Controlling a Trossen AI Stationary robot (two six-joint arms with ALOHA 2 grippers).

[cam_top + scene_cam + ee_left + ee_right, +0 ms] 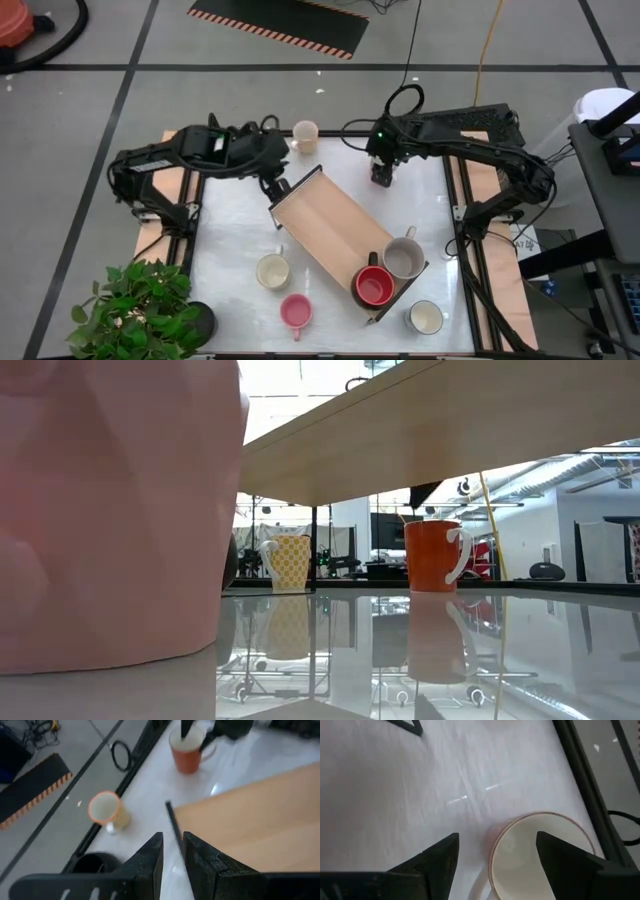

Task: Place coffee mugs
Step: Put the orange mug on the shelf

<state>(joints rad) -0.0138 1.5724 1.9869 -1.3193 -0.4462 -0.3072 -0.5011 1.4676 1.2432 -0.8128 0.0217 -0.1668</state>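
1. Above the table's far edge, the right gripper (381,178) hangs over an orange mug (187,753), its fingers (436,857) spread apart around the mug's white inside.
2. Left of it, the left gripper (279,187) sits at the far-left end of the wooden tray (330,228), fingers (150,857) nearly together and holding its rim.
3. A cream mug (304,136) stands at the far edge between the arms.
4. A red mug (373,288) and a grey mug (403,258) sit on the tray's near-right end.
5. Near the front stand a cream mug (272,271), a pink mug (295,312) and a white mug (426,317).
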